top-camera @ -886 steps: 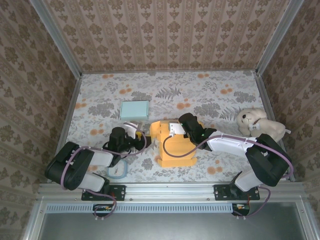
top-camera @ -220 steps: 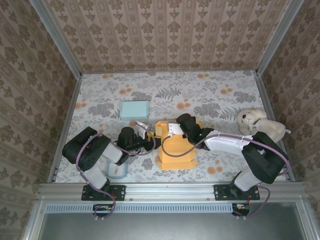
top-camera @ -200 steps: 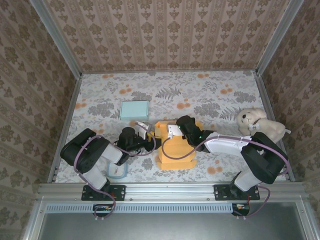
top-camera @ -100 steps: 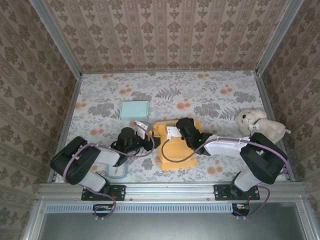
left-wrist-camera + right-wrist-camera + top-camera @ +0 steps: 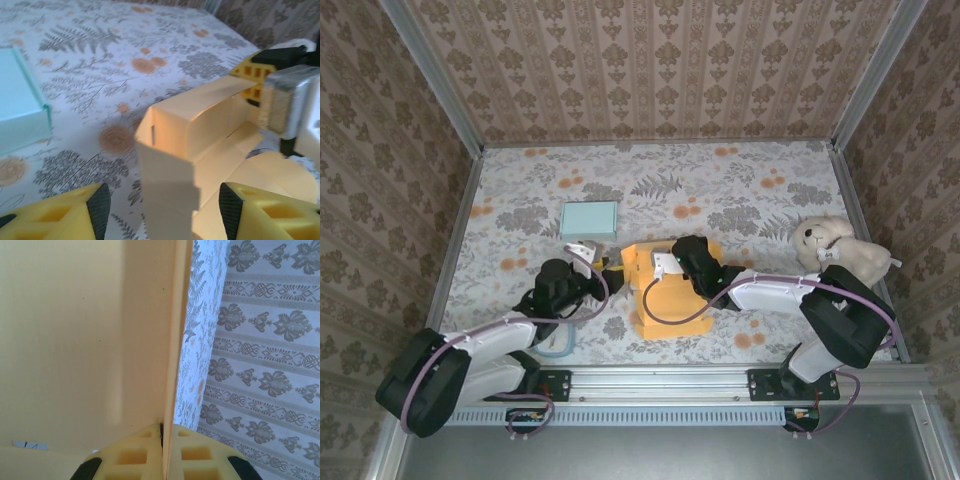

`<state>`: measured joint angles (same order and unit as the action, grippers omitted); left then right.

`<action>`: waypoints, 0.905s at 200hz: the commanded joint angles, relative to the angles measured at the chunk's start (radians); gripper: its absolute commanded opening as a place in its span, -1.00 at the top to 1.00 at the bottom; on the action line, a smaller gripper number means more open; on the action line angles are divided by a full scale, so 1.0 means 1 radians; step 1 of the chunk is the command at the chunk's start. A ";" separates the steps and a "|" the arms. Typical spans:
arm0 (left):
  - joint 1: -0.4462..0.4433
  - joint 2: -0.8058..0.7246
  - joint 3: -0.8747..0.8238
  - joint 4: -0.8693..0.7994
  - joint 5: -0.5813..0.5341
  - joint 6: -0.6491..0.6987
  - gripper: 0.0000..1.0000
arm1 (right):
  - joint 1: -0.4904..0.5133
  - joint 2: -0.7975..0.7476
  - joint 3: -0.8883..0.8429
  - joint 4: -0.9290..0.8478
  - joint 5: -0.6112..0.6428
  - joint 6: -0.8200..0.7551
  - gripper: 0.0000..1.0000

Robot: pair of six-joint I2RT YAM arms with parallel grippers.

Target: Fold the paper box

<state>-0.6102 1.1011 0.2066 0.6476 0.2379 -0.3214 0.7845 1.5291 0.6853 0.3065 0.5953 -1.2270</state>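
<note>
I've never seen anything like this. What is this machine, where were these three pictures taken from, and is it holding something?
It is two robot arms bolted at the near edge of a flower-patterned table. The wide picture looks down from above and behind them: the left arm is on the left, the right arm on the right. The other two come from small cameras on the wrists, so yellow fingertips show at the bottom. On the table lie a partly folded orange paper box, a pale blue box and a plush toy. The right arm's jaws are shut on a wall of the paper box; the left arm's jaws stand open just before its corner, holding nothing.
</note>
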 commanded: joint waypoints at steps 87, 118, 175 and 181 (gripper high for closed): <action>0.038 0.189 -0.006 0.137 0.092 -0.057 -0.22 | 0.004 -0.003 0.007 -0.065 0.011 0.002 1.00; 0.034 0.241 0.012 0.185 0.123 -0.064 -0.20 | 0.003 0.000 0.009 -0.070 0.012 0.001 1.00; 0.026 0.243 0.011 0.207 0.136 -0.065 -0.20 | 0.005 0.010 0.015 -0.076 0.018 -0.001 1.00; 0.025 0.243 0.013 0.205 0.136 -0.066 -0.20 | 0.005 0.010 0.015 -0.076 0.018 -0.002 1.00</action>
<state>-0.5762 1.3464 0.1928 0.8169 0.3489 -0.3737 0.7845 1.5288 0.6880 0.2890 0.5957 -1.2240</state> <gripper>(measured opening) 0.601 0.067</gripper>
